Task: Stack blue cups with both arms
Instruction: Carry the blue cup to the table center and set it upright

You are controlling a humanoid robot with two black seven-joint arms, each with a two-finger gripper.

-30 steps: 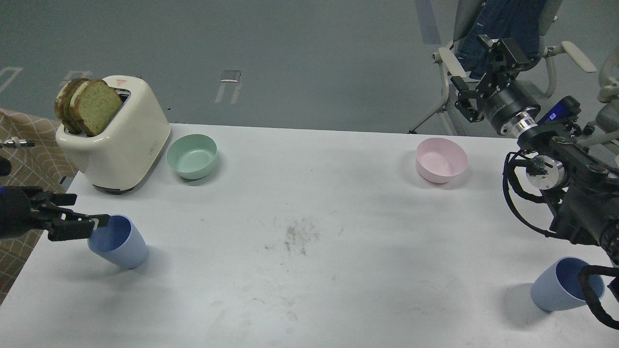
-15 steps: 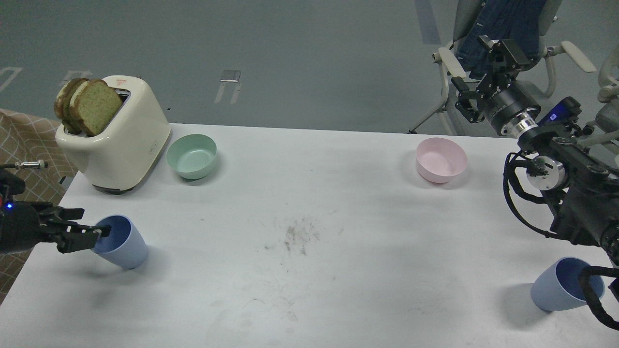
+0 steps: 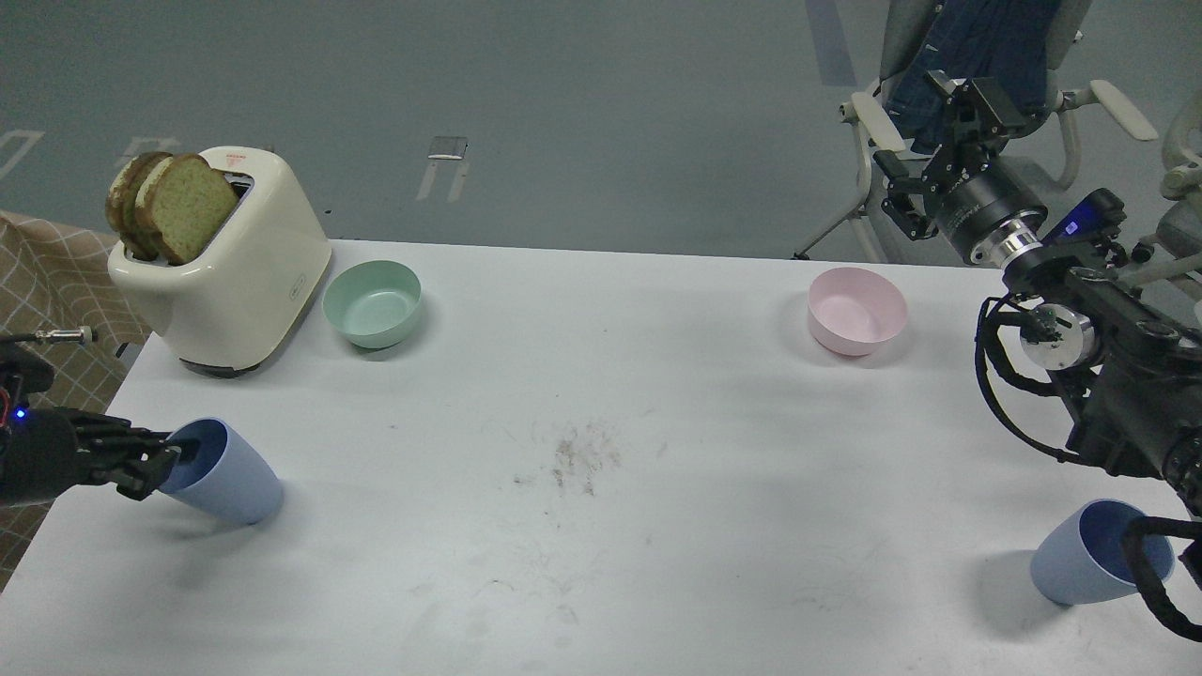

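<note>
One blue cup (image 3: 225,479) stands at the table's left front, tipped to the left with its mouth toward my left gripper (image 3: 161,458). That gripper comes in from the left edge and is shut on the cup's rim, one finger inside the mouth. The other blue cup (image 3: 1089,556) sits at the right front, upright, with a black cable loop in front of its right side. My right gripper (image 3: 916,136) is raised high beyond the table's far right corner, far from both cups, open and empty.
A cream toaster (image 3: 235,272) with bread slices stands at the back left, with a mint-green bowl (image 3: 373,302) beside it. A pink bowl (image 3: 856,310) sits at the back right. A chair (image 3: 986,56) stands behind the table. The white table (image 3: 601,394) has scuff marks at its middle.
My left gripper has drawn back to the left and down, closing on the cup's rim. The left cup has tipped a little to the left. The right arm has barely moved.
</note>
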